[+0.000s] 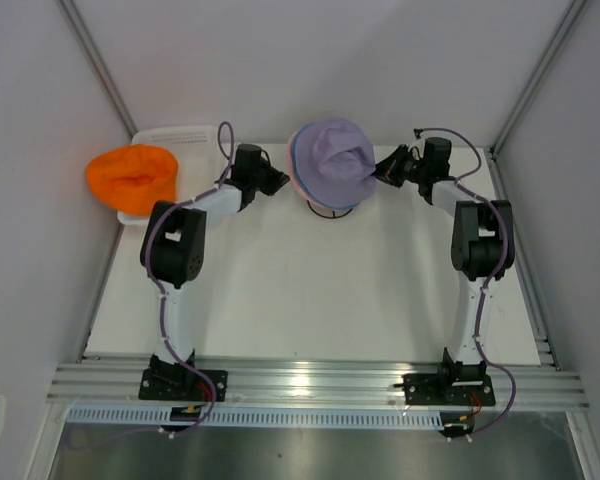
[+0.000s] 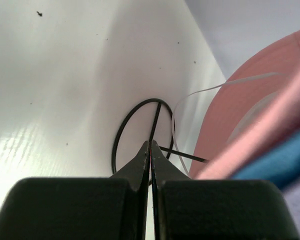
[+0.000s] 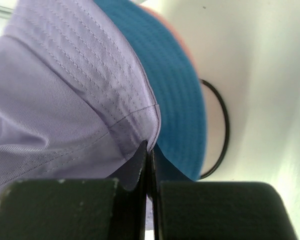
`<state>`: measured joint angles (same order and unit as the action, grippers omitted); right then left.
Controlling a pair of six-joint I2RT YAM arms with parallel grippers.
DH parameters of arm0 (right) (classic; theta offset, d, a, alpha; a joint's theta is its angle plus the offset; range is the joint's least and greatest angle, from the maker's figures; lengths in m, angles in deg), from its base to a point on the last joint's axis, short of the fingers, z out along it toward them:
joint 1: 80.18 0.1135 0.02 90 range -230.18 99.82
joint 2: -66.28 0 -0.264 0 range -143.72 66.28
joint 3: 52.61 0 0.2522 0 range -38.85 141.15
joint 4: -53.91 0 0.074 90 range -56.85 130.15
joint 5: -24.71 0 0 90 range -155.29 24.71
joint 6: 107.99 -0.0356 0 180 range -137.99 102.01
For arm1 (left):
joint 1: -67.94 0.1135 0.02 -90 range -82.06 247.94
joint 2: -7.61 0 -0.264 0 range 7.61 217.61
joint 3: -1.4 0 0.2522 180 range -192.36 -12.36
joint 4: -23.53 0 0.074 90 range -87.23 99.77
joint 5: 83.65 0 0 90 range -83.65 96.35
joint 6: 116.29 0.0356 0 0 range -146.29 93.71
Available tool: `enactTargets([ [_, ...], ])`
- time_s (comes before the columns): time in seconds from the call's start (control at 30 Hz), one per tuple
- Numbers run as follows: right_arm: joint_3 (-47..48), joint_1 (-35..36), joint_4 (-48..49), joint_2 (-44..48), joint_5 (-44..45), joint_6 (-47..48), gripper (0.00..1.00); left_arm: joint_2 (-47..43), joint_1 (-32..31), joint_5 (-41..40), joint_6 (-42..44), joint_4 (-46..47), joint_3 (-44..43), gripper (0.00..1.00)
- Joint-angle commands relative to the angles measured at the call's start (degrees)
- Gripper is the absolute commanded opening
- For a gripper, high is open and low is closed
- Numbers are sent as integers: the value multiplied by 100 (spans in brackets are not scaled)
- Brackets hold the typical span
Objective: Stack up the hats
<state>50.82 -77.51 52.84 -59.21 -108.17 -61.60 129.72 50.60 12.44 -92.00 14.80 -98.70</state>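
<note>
A lavender hat sits on top of a blue hat and a pink hat on the black wire stand at the back middle of the table. My right gripper is shut on the lavender hat's brim at the stack's right side. My left gripper is shut and empty just left of the stack, its tips low over the stand's wire ring. The orange hat lies crumpled on the white basket at the back left.
The white mesh basket stands at the back left corner under the orange hat. White walls close in the back and both sides. A thin white strap hangs off the pink hat's underside.
</note>
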Motion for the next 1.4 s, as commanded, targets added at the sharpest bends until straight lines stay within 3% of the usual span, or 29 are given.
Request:
enactTargets([
  [0.0, 182, 31, -372, -388, 210, 231, 0, -99, -32, -213, 339, -601, -418, 1],
  [0.13, 165, 66, -407, -257, 130, 388, 1, -274, -41, -143, 550, -250, -243, 1],
  [0.2, 191, 75, -521, -108, 77, 511, 19, -458, -41, -99, 717, -65, -164, 1],
  [0.23, 191, 101, -565, 110, 86, 564, 32, -529, -41, -99, 770, -30, -68, 1],
  [0.27, 191, 101, -653, 217, 86, 695, 55, -599, -41, -99, 831, 14, -40, 1],
  [0.37, 305, 84, -1073, 620, 95, 985, 92, -959, -41, -213, 1095, -134, 39, 3],
  [0.43, 507, 75, -1477, 806, 165, 1179, 100, -1301, -15, -353, 1323, -205, 100, 11],
  [0.53, 815, 5, -2339, 1219, 708, 1627, 100, -1724, 73, -459, 1605, -310, 231, 46],
  [0.73, 1237, -215, -3964, 2045, 2174, 2401, 100, -2708, 205, -582, 2299, -1248, -119, 77],
  [0.87, 1299, -206, -4310, 2669, 2547, 2744, 100, -3236, 275, -1099, 2983, -2180, -523, 97],
  [1.07, 1211, -215, -4187, 3583, 2021, 2604, 100, -4158, 890, -1979, 3538, -3518, -656, 100],
  [1.13, 1141, -145, -4047, 3855, 1888, 2577, 100, -4579, 1223, -1238, 3722, -3109, -130, 98],
  [1.2, 1141, 21, -4081, 3988, 1932, 2674, 100, -4878, 1312, 78, 3986, -2599, 326, 92],
  [1.37, 1176, 644, -4064, 4208, 1765, 2735, 99, -5003, 1356, 567, 4031, -2473, 671, 93],
])
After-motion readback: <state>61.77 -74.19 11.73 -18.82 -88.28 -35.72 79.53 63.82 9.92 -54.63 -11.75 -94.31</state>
